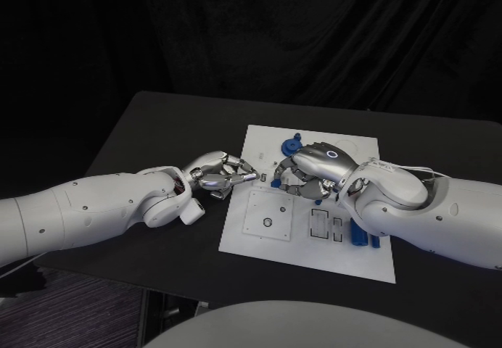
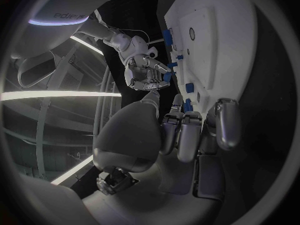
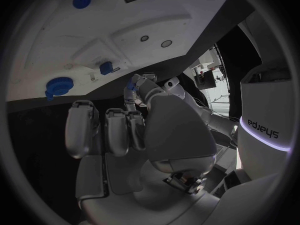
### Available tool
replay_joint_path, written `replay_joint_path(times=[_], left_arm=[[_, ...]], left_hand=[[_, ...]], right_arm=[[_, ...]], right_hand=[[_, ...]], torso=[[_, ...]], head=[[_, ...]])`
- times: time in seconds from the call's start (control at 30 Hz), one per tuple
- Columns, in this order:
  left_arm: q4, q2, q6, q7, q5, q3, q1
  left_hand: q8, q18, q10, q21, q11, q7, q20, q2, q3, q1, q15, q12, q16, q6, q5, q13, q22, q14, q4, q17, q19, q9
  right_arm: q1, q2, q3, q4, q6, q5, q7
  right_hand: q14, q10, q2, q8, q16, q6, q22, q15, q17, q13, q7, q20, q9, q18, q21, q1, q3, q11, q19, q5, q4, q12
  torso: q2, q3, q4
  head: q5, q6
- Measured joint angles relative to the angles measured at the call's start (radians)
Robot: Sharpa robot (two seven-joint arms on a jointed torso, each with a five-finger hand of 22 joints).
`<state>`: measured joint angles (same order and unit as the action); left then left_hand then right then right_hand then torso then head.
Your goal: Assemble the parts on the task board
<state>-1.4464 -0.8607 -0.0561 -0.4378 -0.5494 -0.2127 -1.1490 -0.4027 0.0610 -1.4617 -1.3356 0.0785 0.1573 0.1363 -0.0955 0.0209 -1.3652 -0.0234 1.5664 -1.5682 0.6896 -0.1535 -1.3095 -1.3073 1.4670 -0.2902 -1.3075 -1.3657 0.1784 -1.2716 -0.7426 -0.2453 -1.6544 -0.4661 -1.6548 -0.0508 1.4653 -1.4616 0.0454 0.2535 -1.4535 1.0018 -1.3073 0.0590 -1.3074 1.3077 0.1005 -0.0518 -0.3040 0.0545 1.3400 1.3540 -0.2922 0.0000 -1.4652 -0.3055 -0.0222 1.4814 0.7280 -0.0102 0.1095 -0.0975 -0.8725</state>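
The white task board lies in the middle of the black table. My right hand hovers over the board's upper middle with its fingers curled, pinching a small blue part. My left hand is at the board's left edge, fingers drawn together and pointing at the right hand. A blue part shows just beyond its fingertips, but it does not grip it. A blue gear-like part stands on the board behind the right hand. More blue parts lie at the board's right edge.
A square recessed panel and two slotted rectangles lie in the board's near half. Black table surface stretches left of the board, ending in an edge near the left arm. Dark curtains hang behind.
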Motion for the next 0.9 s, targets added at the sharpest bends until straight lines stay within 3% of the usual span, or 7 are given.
replay_joint_path(times=[0.3, 0.53, 0.9], left_arm=[[0.0, 0.023, 0.023, 0.001, 0.003, 0.0, 0.0], [0.005, 0.038, 0.037, 0.004, 0.004, 0.0, 0.0], [0.017, 0.055, 0.055, 0.025, 0.005, 0.0, 0.0]], left_hand=[[0.012, 0.0, 0.0, 0.0, 0.0, 0.0, 0.0, 0.0, -0.02, 0.0, -0.004, 0.0, 0.0, 0.0, -0.001, 0.0, 0.0, -0.004, 0.001, 0.0, 0.0, -0.006], [0.025, 0.0, 0.0, 0.0, 0.0, 0.007, 0.004, -0.01, -0.039, -0.013, -0.007, 0.002, 0.0, 0.007, -0.036, -0.002, 0.0, 0.0, 0.006, 0.0, 0.004, -0.013], [0.026, 0.0, -0.003, 0.0, 0.004, 0.007, 0.003, -0.018, -0.043, -0.032, -0.007, 0.006, 0.0, 0.015, -0.053, -0.002, 0.0, 0.0, 0.01, 0.0, 0.004, -0.014]], right_arm=[[-0.001, 0.018, 0.0, 0.01, -0.002, 0.004, -0.001], [-0.001, 0.03, 0.0, 0.014, -0.001, 0.005, -0.001], [-0.001, 0.036, 0.0, 0.015, 0.0, 0.012, -0.001]], right_hand=[[0.0, 0.0, 0.0, -0.002, 0.0, 0.0, 0.0, 0.0, 0.0, 0.0, 0.0, 0.0, 0.0, 0.0, 0.0, 0.0, 0.0, 0.0, 0.0, 0.0, 0.0, 0.0], [0.0, 0.0, 0.001, 0.001, 0.0, 0.0, 0.0, 0.0, 0.0, 0.0, 0.0, 0.0, 0.0, 0.0, 0.0, 0.0, 0.0, 0.0, 0.0, 0.001, 0.0, 0.0], [0.0, 0.0, 0.001, 0.002, -0.002, 0.0, 0.0, 0.0, 0.0, 0.0, 0.0, 0.0, 0.0, 0.0, 0.0, 0.0, 0.004, 0.0, 0.0, 0.001, 0.001, -0.001]], torso=[[0.0, 0.0, 0.0007], [0.0, 0.0002, 0.0021], [0.0, 0.0012, 0.002]], head=[[0.001, 0.0], [0.0, 0.0], [-0.002, 0.0]])
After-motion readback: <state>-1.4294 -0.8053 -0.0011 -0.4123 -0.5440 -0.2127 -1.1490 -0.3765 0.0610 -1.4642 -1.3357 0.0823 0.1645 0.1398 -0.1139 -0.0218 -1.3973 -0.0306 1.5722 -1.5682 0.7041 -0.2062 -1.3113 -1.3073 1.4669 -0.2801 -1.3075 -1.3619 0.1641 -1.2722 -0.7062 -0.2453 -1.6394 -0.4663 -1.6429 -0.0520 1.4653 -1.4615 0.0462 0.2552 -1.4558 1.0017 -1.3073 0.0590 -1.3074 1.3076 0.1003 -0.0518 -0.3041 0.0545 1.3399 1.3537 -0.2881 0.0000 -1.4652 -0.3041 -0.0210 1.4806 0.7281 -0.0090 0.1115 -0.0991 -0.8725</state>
